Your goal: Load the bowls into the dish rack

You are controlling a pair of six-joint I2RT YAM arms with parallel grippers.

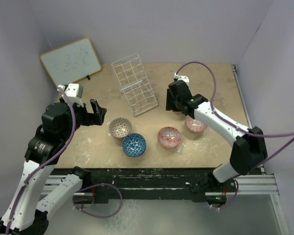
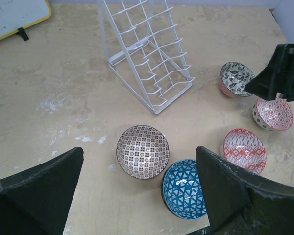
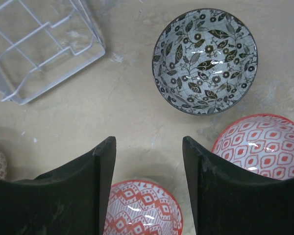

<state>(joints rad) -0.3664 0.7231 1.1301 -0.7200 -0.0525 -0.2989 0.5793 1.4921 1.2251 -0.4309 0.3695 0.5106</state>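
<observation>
Near the far edge of the bench [image 1: 210, 83] stands the angled white wire dish rack [image 1: 134, 85]; five patterned bowls [image 2: 183, 188] sit outside it; my left claw [image 2: 139, 152] and right claw [image 3: 149, 142] gape, empty.

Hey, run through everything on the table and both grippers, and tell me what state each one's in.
dish rack: unfolded, standing, no bowls in it
brown bowl: upright, empty
blue bowl: upright, empty
red zigzag bowl: upright, empty
red diamond bowl: upright, empty
black floral bowl: upright, empty
left gripper: open, holding nothing
right gripper: open, holding nothing
whiteboard: propped up, faint marks
</observation>
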